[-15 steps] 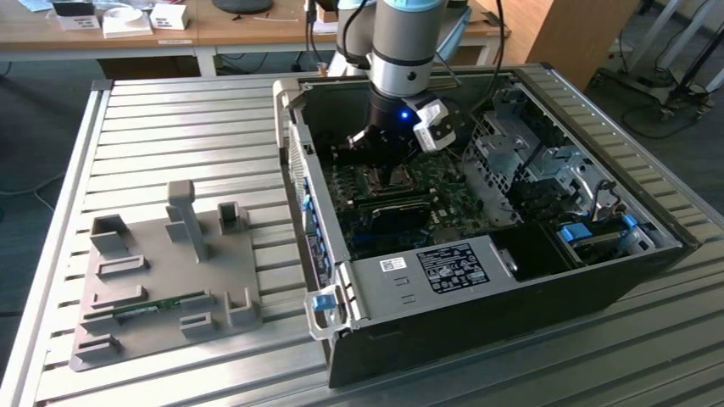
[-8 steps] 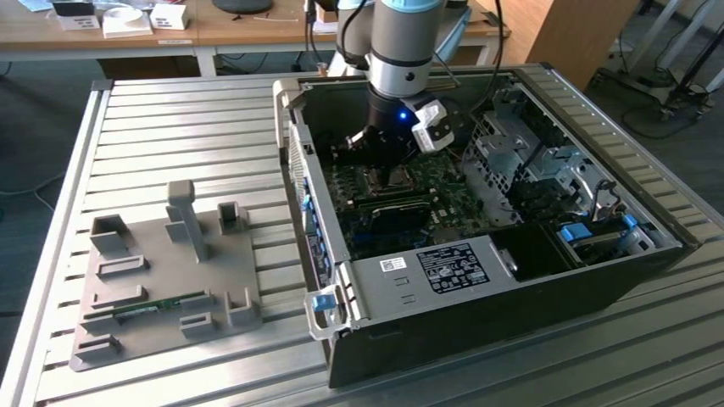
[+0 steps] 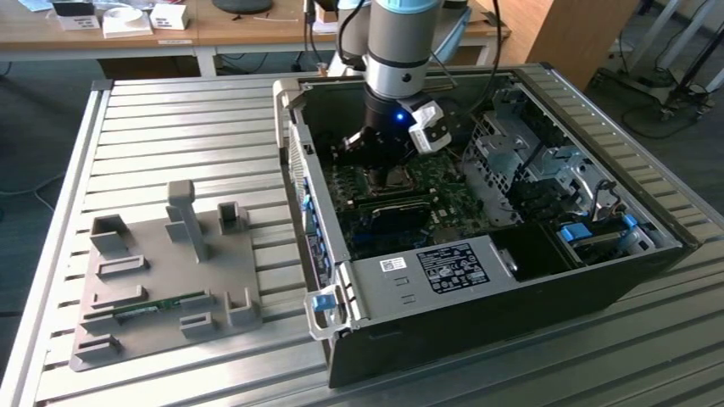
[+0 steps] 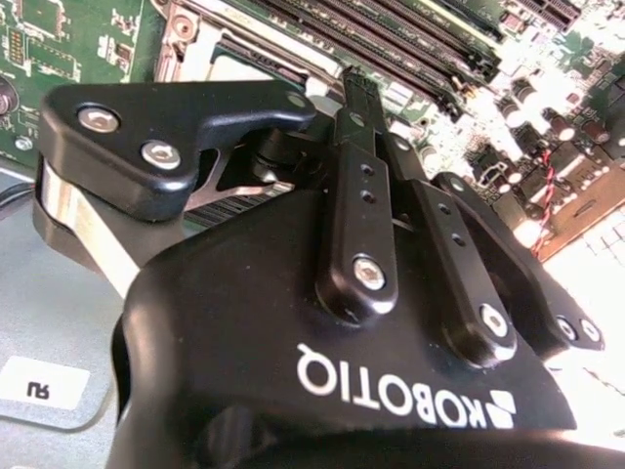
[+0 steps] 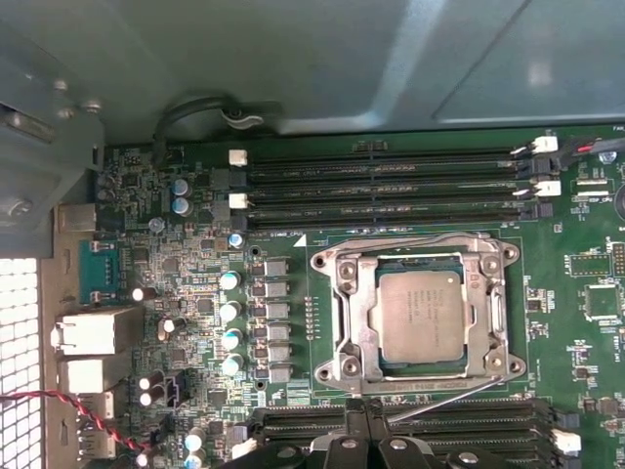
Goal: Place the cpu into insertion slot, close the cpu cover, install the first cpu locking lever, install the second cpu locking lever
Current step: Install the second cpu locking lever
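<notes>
Closest to my cameras, the claw (image 5: 363,435) hung low over the green board (image 5: 127,176), its tips pressed together with nothing pinched that I could make out; the second wrist view showed them (image 4: 356,88) meeting just short of the socket. In the exterior view it (image 3: 379,157) sat deep inside the open computer case (image 3: 476,322).

Just past the tips, a thin wire lever (image 5: 449,403) ran at a slant along the near edge of the metal frame, and I judged it not yet latched.

Beyond it the cover (image 5: 354,293) lay flat, and the chip (image 5: 420,315) showed through its window, seated in the socket (image 5: 420,368). A second wire lever (image 5: 420,237) ran along the far edge, close to the memory slots (image 5: 381,181).

My worry was the slanted lever: if the tips pushed off-line, the wire could spring away and miss its hook, or slide onto the board and scrape parts. A hard press on the cover might also load the chip unevenly.
</notes>
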`<control>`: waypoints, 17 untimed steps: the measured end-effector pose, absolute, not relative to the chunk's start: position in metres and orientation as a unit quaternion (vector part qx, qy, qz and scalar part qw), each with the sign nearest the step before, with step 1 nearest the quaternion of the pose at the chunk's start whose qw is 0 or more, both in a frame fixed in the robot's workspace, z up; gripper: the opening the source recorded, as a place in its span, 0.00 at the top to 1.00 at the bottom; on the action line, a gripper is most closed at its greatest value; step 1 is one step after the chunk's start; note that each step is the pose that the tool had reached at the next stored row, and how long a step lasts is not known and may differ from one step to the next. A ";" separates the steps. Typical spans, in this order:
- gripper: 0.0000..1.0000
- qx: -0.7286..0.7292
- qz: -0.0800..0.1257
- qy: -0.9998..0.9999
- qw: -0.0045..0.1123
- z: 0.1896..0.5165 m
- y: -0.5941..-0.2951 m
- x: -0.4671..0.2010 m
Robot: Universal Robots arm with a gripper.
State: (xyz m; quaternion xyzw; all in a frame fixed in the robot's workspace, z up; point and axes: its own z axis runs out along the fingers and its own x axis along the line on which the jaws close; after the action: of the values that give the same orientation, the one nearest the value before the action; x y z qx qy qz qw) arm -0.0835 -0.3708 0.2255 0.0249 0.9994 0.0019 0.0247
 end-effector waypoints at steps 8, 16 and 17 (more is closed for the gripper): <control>0.90 0.025 0.002 0.999 0.025 0.220 -0.371 -0.085; 0.90 0.025 0.000 0.999 0.026 0.218 -0.371 -0.085; 0.90 0.025 0.000 0.999 0.026 0.218 -0.371 -0.085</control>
State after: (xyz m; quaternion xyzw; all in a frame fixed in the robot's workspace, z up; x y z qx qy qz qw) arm -0.0849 -0.3708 0.2181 0.0250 0.9993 0.0003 0.0263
